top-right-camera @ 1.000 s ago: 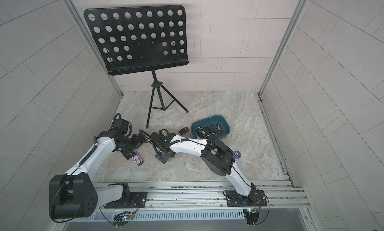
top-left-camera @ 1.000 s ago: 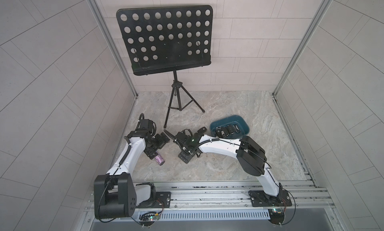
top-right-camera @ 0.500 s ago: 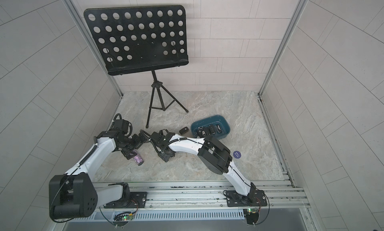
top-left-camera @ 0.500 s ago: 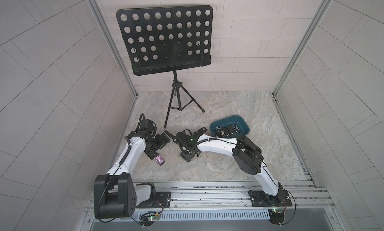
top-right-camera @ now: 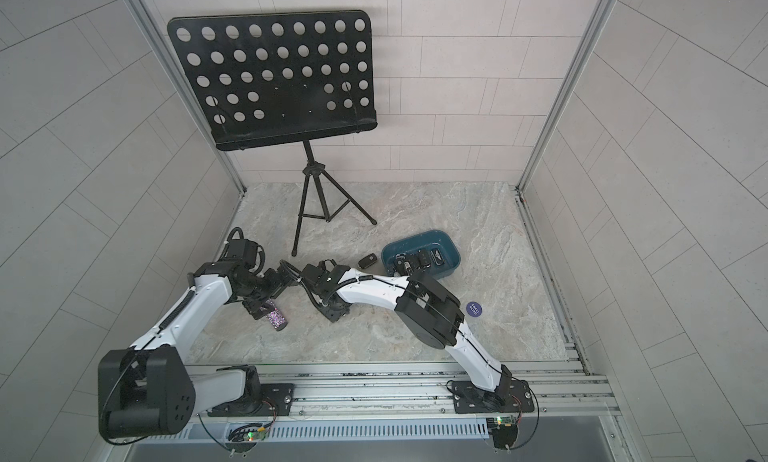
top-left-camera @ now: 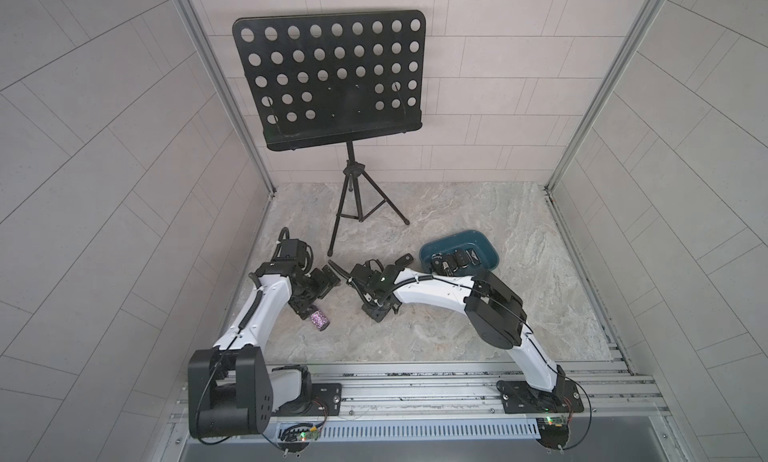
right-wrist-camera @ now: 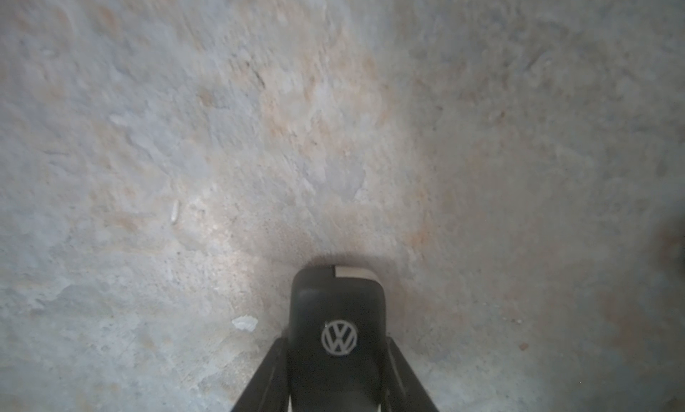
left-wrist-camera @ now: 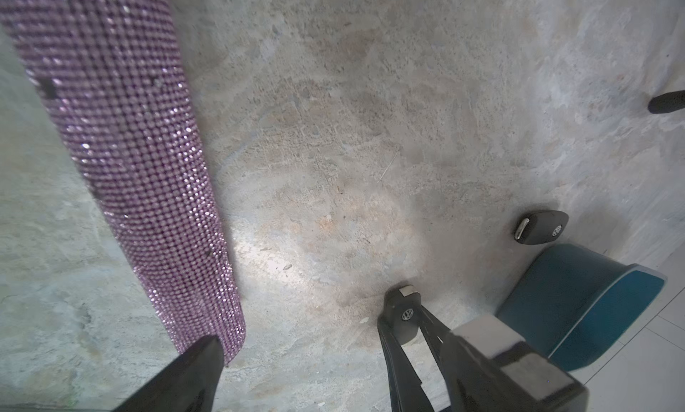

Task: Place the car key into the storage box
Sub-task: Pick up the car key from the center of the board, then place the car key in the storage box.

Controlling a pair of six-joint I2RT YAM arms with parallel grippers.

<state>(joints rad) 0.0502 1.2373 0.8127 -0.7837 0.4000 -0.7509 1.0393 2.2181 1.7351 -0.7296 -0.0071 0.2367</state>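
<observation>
The right gripper (right-wrist-camera: 337, 349), spread a second ago, now clamps the Volkswagen car key (right-wrist-camera: 338, 310), at eight o'clock of the storage box (top-left-camera: 465, 241); the left gripper (top-left-camera: 306, 310) keeps its fingers apart.

The car key (right-wrist-camera: 337, 310) between my right fingers (right-wrist-camera: 261, 380) is matt black plastic with a bright chrome badge and a pale, metal-looking strip at its far end. The fingers themselves are black and smooth, with a dull sheen. Beneath them the floor (right-wrist-camera: 259, 132) looks like stone: rough, pitted, matt, mottled grey and beige. Beside my glossy black left finger (left-wrist-camera: 185, 380) is a cylinder (left-wrist-camera: 129, 150) covered in tiny purple rhinestones that sparkle. Near my right fingers the storage box (left-wrist-camera: 578, 310) is smooth teal plastic with a soft shine, and a second key (left-wrist-camera: 543, 226) is matt black with a silvery metal end. Far ahead of both arms, the music stand (top-left-camera: 349, 102) looks like matt black perforated metal.
</observation>
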